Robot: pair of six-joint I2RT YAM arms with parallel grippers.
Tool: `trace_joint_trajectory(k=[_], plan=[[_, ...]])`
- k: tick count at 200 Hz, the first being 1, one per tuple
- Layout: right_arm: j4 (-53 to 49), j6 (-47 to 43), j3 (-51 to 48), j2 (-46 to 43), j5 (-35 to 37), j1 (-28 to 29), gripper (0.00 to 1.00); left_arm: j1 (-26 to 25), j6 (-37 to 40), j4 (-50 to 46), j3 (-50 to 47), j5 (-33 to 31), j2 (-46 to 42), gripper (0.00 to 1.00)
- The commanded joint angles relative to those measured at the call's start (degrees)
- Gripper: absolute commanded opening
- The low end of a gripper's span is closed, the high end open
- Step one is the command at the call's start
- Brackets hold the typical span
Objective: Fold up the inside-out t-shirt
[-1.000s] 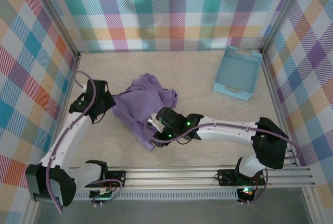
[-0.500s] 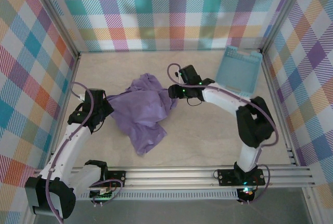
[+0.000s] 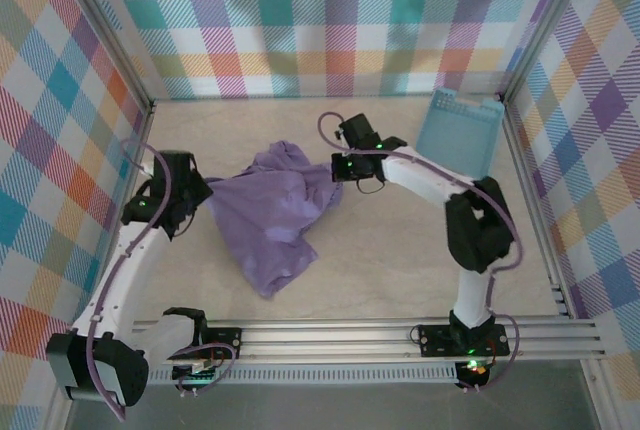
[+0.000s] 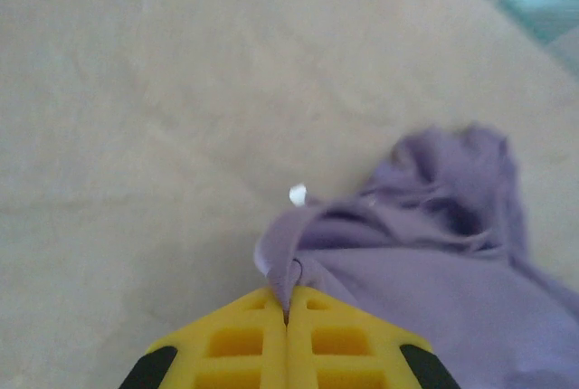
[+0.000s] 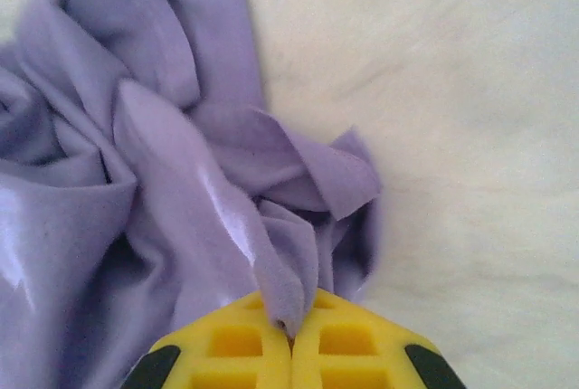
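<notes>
Since a second ago my right arm has swung from the near middle of the table [image 3: 400,260] round to the far right side of the t-shirt [image 3: 272,212]. Over the last half second both arms have edged slightly towards the far wall.

From above, the right gripper [image 3: 334,166] sits at the shirt's far right corner and the left gripper [image 3: 204,191] at its left edge. The lavender cloth is bunched and creased between them, left of centre on the table. A loose tail of it trails towards the near side.

On my left wrist camera, the left gripper [image 4: 288,315] has its yellow fingers pressed together on a thin fold of the t-shirt [image 4: 425,253], which spreads away to the right. On the right wrist camera, the right gripper [image 5: 290,329] is likewise clamped on a ridge of the t-shirt [image 5: 154,190], with crumpled folds heaped to the left and bare table to the right.

The light blue basket [image 3: 460,136] stands in the far right corner, well apart from the shirt.
</notes>
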Motion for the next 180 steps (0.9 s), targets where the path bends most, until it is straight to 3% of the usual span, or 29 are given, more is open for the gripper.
trace_joint_trajectory(k=[1,30,51,92,135,154,180], plan=[[-3.1,-7.0,2.2,-16.7,11.4,-0.9,0.0,1.6,0.8,-0.8,11.0,-1.5,-0.1,0.0],[-8.0,-11.1,4.6,-27.8,12.4,-0.6,0.0,2.3,1.2,-1.8,20.0,-2.3,0.4,0.0],[-10.7,-11.3,3.7,-32.1,12.7,0.3,0.0,2.3,1.2,-0.2,21.0,-1.3,0.1,0.0],[-11.8,-7.8,-9.6,-35.2,12.2,4.8,0.0,2.4,0.6,-1.6,12.6,0.9,3.0,0.0],[-6.8,2.1,-27.3,-35.1,0.2,7.8,0.0,2.4,0.6,1.1,-0.3,7.2,7.7,0.0],[-4.8,3.1,-29.7,-33.5,-3.2,8.8,0.0,2.4,0.6,2.3,-1.4,9.5,9.5,0.0],[-6.4,2.2,-27.5,-33.6,1.6,9.2,0.0,2.4,0.5,2.2,0.8,9.8,9.3,0.0]])
